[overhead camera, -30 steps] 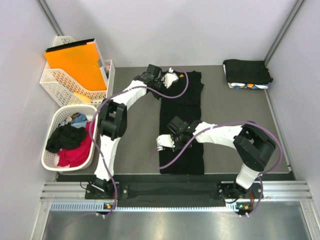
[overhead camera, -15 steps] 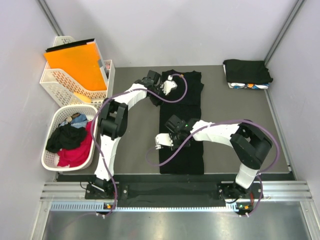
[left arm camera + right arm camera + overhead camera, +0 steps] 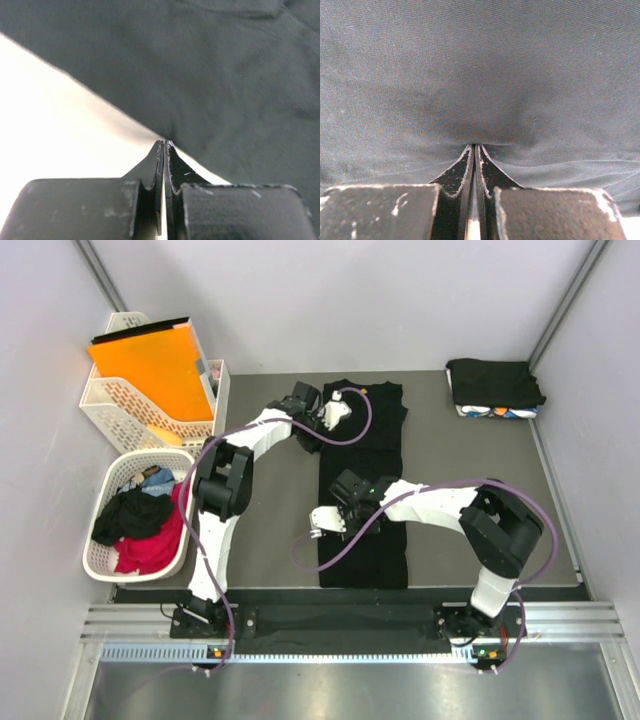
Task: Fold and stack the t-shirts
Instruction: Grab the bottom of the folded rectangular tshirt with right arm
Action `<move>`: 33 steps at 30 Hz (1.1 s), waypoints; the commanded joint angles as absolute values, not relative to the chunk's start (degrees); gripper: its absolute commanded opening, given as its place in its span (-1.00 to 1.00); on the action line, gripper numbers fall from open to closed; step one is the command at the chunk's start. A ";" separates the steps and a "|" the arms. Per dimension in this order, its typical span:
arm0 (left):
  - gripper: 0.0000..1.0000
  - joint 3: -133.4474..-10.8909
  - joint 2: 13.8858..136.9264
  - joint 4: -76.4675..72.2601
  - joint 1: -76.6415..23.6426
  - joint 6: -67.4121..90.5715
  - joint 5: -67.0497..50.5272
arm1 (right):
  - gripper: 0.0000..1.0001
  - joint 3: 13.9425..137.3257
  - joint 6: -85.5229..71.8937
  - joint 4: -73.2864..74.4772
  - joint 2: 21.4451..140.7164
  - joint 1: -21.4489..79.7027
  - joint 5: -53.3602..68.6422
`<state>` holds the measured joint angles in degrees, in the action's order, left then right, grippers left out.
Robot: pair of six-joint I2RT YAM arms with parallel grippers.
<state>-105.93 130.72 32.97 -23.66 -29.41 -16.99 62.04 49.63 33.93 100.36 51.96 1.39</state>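
Note:
A black t-shirt (image 3: 366, 452) lies folded into a long narrow strip down the middle of the grey table (image 3: 270, 510). My left gripper (image 3: 333, 418) is shut at the strip's upper left edge. In the left wrist view its tips (image 3: 164, 142) pinch the edge of the dark cloth (image 3: 210, 75). My right gripper (image 3: 322, 523) is shut over the middle of the strip's lower half. In the right wrist view the cloth (image 3: 480, 75) puckers into the closed tips (image 3: 475, 146). A stack of folded t-shirts (image 3: 495, 388) sits at the far right corner.
A white lattice basket (image 3: 98, 558) at the left holds several loose shirts, black, red and blue. Behind it another white basket (image 3: 105, 405) holds an orange folder (image 3: 155, 370). Grey walls close in the table on three sides.
My right gripper has hardly moved over the shirt. My left gripper has moved slightly nearer along the left edge. Both stayed shut.

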 commanded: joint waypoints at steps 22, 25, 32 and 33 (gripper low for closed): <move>-0.14 -90.00 86.84 37.96 -22.76 -35.95 2.55 | 0.51 51.78 36.92 32.18 81.74 62.05 4.30; -0.05 -90.00 85.43 39.99 -22.76 -36.73 4.21 | 0.53 49.23 35.69 31.03 81.12 63.45 5.10; 0.03 -92.90 86.48 42.01 -22.76 -38.05 7.29 | 0.53 46.50 32.18 29.09 79.19 68.37 6.41; 0.03 -93.16 86.66 41.92 -22.76 -38.32 7.90 | 0.53 46.49 31.82 29.18 79.19 68.64 6.59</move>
<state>-90.32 88.01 41.25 -22.94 -36.88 4.99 46.37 35.33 32.36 81.54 66.94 4.47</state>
